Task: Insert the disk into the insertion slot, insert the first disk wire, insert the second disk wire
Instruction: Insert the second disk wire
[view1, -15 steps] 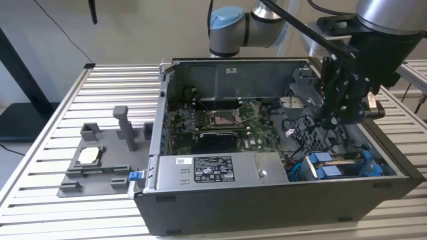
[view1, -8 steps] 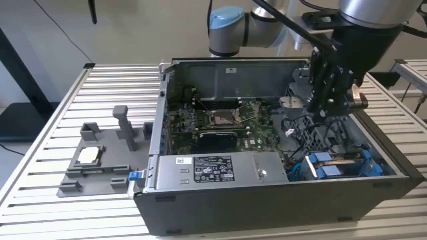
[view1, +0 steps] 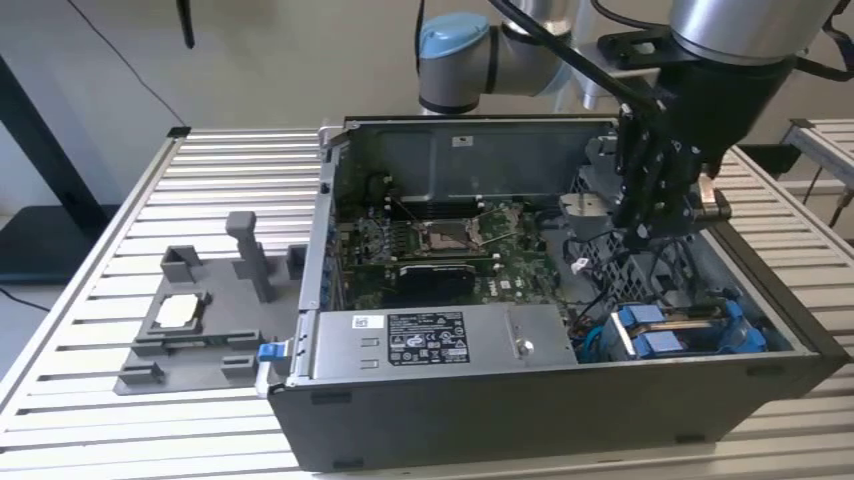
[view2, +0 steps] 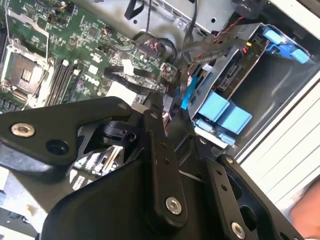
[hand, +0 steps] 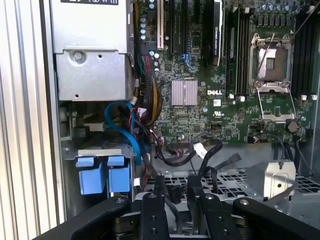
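The slatted metal table (view1: 80, 300) carries an open computer case (view1: 534, 420). In its near corner, on the exterior view's right, the disk (view1: 663, 343) sits in the insertion slot (view1: 738, 325). Beyond it the end effector (view1: 649, 236) hangs over loose cables (view1: 594, 290); I cannot tell whether it grips anything. A pale wall (view1: 267, 60) stands behind.

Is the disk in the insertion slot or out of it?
In. The disk sits inside the insertion slot, blue carrier tabs at its mouth.

The disk (view1: 663, 343) is mostly hidden, its silver body seemingly sunk from sight.
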